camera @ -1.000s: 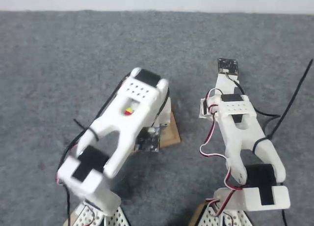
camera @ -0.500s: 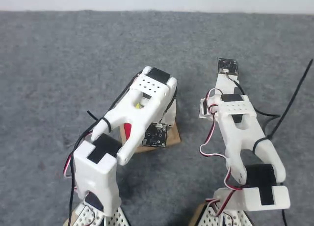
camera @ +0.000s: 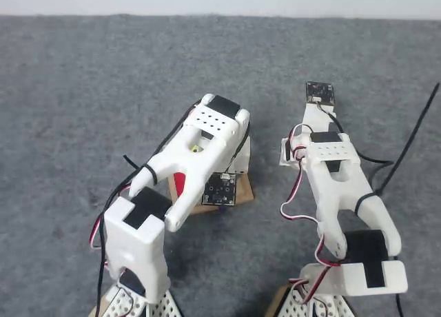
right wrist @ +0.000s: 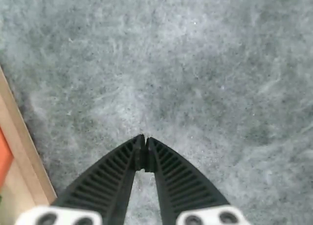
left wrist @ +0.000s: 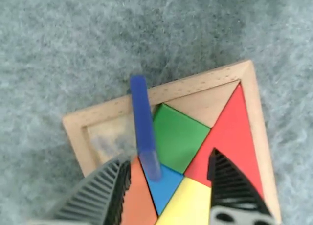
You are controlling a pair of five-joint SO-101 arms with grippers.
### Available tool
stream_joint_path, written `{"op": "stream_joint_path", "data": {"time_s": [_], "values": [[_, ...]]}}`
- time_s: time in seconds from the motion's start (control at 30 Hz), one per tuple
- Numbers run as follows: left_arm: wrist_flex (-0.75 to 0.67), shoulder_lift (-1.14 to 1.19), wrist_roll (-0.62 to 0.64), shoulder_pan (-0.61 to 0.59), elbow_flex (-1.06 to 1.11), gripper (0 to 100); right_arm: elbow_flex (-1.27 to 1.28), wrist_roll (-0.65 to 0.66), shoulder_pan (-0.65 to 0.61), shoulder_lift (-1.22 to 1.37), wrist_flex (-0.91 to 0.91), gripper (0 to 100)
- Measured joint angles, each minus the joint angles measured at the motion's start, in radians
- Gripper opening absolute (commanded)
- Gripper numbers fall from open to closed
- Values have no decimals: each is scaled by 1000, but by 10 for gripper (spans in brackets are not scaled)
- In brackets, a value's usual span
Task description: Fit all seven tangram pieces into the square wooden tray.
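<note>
The square wooden tray lies on grey carpet and holds a green square, a red triangle, and yellow, light blue and orange pieces. A dark blue piece stands on edge, leaning over the tray's bare corner. My left gripper hangs open just above it, the blue piece close to one finger and touching neither that I can see. In the high view the left arm covers most of the tray. My right gripper is shut on nothing above the carpet beside the tray's rim.
The right arm stands to the right of the tray. Grey carpet stretches all round, with open floor at the back and far left. Black cables run off at the right. Both arm bases sit at the near edge.
The left arm swung rightward over the tray and then nearly stopped; a red piece now shows beneath it. The right arm has kept still.
</note>
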Motion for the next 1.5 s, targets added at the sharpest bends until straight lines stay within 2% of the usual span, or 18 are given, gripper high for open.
{"op": "stream_joint_path", "data": {"time_s": [0.5,0.97,1.17,1.5], "values": [[8,0,5,9,-63,250,0,0,0,0,0,9],[-2,2,166,103,-64,251,0,0,0,0,0,9],[-97,2,215,121,-3,251,0,0,0,0,0,9],[-123,2,230,130,-3,251,0,0,0,0,0,9]]}}
